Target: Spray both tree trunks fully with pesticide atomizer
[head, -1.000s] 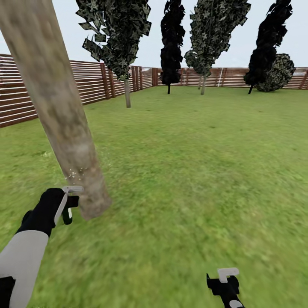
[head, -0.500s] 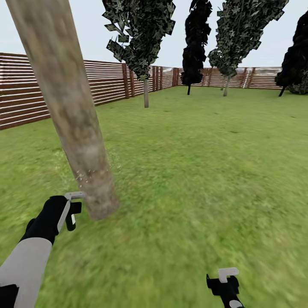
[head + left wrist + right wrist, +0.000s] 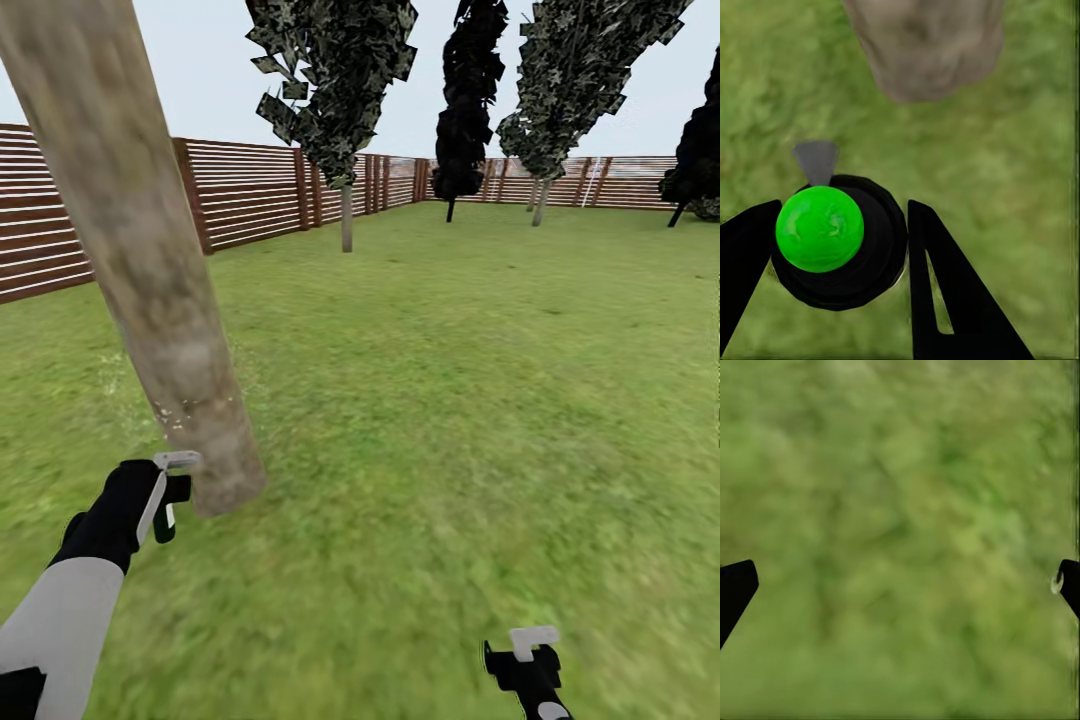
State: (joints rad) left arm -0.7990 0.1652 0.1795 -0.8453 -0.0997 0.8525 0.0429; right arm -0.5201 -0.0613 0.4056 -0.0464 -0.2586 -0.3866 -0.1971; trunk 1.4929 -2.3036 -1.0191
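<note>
Pesticide atomizer: dark round body with a green top as the left wrist view shows it, clamped between the fingers of the left gripper, nozzle toward the foot of the tree trunk on the lawn, near the fence. Right gripper: jaws spread wide over bare grass, holding nothing. Risk, as a judgement: spray stays low, leaving upper trunk uncovered; pale specks on the bark show in the head view.
</note>
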